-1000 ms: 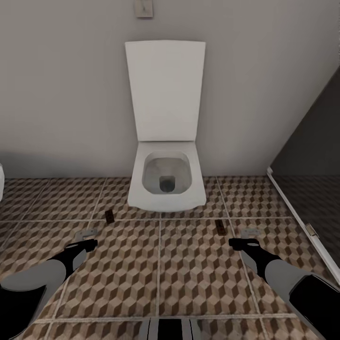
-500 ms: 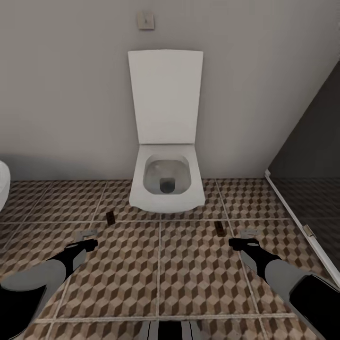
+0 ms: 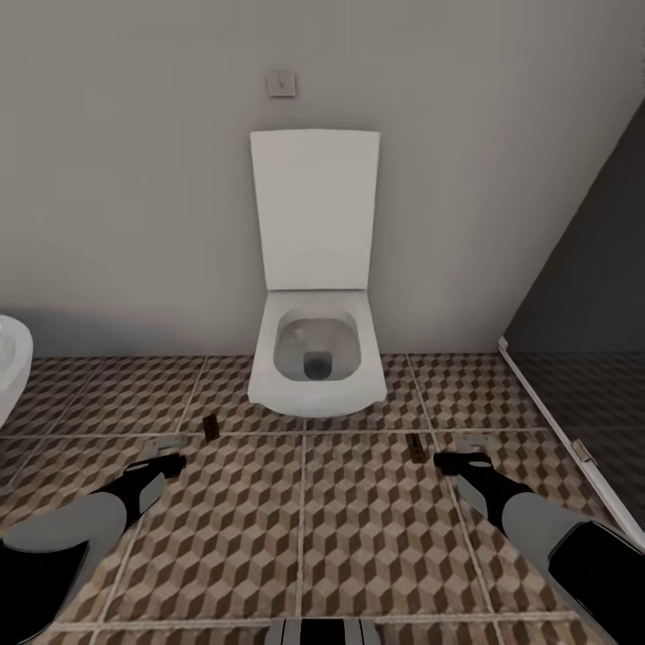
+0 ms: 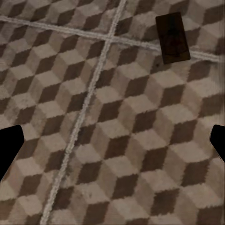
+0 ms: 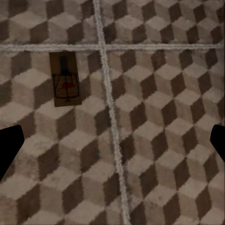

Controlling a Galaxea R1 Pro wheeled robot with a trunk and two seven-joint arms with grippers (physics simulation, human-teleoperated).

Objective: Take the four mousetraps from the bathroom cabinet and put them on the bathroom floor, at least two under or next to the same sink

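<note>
Head view, two mousetraps (image 3: 211, 427) on bathroom floor (image 3: 376, 528), both end effectors (image 3: 170, 464) spread, empty.

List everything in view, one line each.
mousetraps: 2, dark brown, flat on the bathroom floor, one left of the toilet's front, one right of it
bathroom floor: brown, beige and cream cube-pattern tiles
toilet: 1, white, lid up, against the wall
wall plate: 1, beige, above the toilet
white fixture: 1, partly visible at the left edge
shower glass: dark, right side
left gripper: open, above the floor
right gripper: open, above the floor
</note>
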